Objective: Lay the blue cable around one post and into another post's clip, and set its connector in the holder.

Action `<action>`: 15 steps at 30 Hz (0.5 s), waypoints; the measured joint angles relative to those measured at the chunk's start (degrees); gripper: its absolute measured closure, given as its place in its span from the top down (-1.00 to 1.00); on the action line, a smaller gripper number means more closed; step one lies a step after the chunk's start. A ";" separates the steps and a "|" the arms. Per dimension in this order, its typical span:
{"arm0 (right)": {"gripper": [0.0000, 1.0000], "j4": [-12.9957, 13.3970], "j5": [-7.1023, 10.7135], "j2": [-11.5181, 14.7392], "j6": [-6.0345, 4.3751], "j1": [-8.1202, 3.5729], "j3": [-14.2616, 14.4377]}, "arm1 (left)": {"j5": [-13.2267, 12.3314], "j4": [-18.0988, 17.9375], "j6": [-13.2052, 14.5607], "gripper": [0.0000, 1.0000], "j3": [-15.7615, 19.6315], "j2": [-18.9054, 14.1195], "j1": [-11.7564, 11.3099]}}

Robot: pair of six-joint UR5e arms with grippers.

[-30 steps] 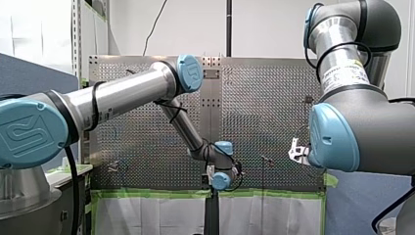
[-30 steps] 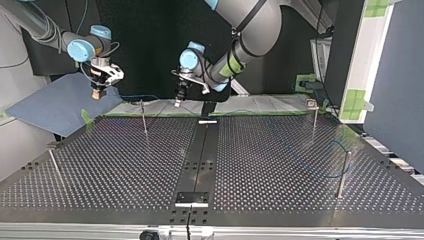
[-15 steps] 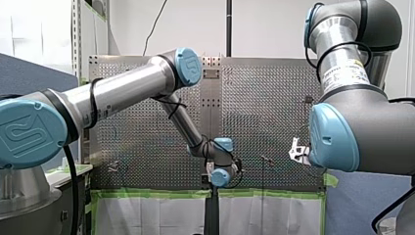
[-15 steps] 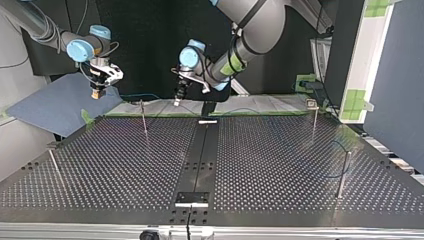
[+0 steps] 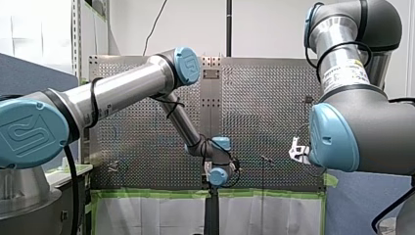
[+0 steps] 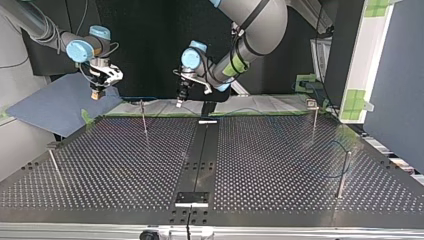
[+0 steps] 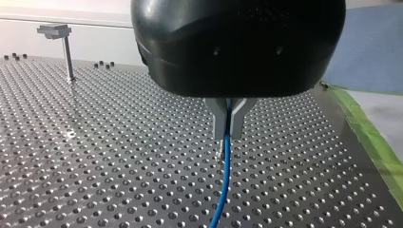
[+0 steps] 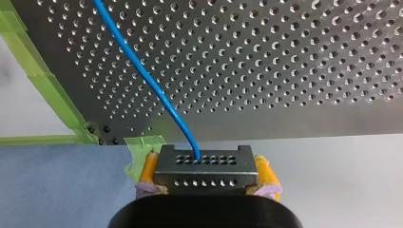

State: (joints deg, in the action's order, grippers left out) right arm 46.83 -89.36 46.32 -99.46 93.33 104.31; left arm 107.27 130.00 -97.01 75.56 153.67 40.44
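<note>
Cable (image 7: 225,180), blue, passes between the metal fingers (image 7: 220,121) of my left gripper (image 7: 229,130), which are closed tightly on it, and runs on beyond them over the perforated table (image 7: 95,166). Its black connector (image 8: 204,176) is clamped between the yellow pads (image 8: 265,173) of my right gripper (image 8: 206,165), just off the table corner with green tape (image 8: 43,80). In the top view both grippers hang above the far edge, near a thin post (image 6: 143,117).

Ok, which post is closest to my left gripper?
The far post at the top view's left, beside my left gripper; the other three stand farther off.
</note>
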 joint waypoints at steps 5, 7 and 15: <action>-1.00 0.16 1.12 -0.03 -0.08 0.00 -0.07 | -0.80 -0.46 -0.76 -0.98 -0.03 0.04 -0.14; -1.00 0.24 1.38 -0.03 -0.24 0.00 -0.16 | -1.44 -0.70 -0.97 -0.98 -0.18 0.09 -0.23; -1.00 0.70 1.65 -0.05 -0.67 -0.02 -0.34 | -2.42 -0.90 -2.21 -0.98 -0.42 0.15 -0.79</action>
State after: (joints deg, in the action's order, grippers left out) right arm 47.53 -87.72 46.27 -100.13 93.31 103.97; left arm 104.84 129.10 -99.22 75.14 153.82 39.65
